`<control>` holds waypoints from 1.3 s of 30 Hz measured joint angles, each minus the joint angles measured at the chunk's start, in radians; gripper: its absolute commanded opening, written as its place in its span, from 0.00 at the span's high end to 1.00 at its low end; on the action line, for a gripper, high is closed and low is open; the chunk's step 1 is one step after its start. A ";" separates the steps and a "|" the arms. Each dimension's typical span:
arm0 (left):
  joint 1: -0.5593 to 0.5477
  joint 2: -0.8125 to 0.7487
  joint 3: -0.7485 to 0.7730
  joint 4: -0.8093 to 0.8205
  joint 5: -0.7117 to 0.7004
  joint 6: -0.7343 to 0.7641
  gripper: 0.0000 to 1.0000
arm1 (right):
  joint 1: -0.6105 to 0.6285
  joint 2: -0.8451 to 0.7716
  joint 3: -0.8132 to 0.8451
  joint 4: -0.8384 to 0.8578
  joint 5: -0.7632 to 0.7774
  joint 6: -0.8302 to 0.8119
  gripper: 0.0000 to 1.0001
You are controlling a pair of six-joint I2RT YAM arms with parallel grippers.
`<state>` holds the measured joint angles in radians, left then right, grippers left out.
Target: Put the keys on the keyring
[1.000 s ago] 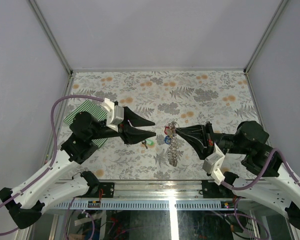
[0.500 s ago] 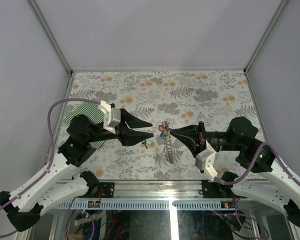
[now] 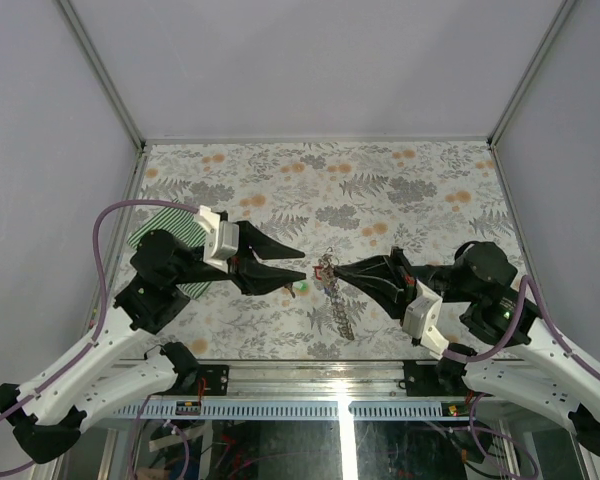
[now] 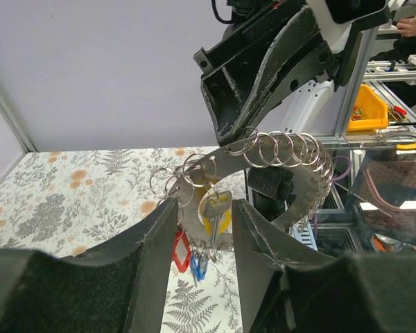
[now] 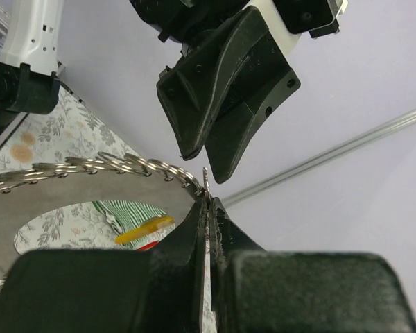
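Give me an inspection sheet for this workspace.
Surface: floral-print table, lying flat.
Job's things: keyring held above the table; yellow key, red key and blue key hang from it; green key loose on the table.
Clutter: striped cloth at the left.
Grippers: right gripper shut on the keyring; left gripper open, fingers just short of it.
Cables: purple cables along both arms.
Surroundings: grey walls; yellow bin beyond the table.

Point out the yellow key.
Left wrist view: the yellow key hangs from the keyring beyond the left claw's fingers, just above the red key.
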<state>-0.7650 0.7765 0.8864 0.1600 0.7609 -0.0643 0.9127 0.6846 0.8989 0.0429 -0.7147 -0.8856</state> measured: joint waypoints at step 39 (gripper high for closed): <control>0.000 -0.036 0.015 0.080 -0.011 -0.040 0.66 | 0.002 0.201 0.312 -0.207 0.066 0.662 1.00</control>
<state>-0.7650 0.7406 0.9012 0.2398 0.7494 -0.1040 0.9146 0.8852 1.2106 -0.1642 -0.6487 -0.2237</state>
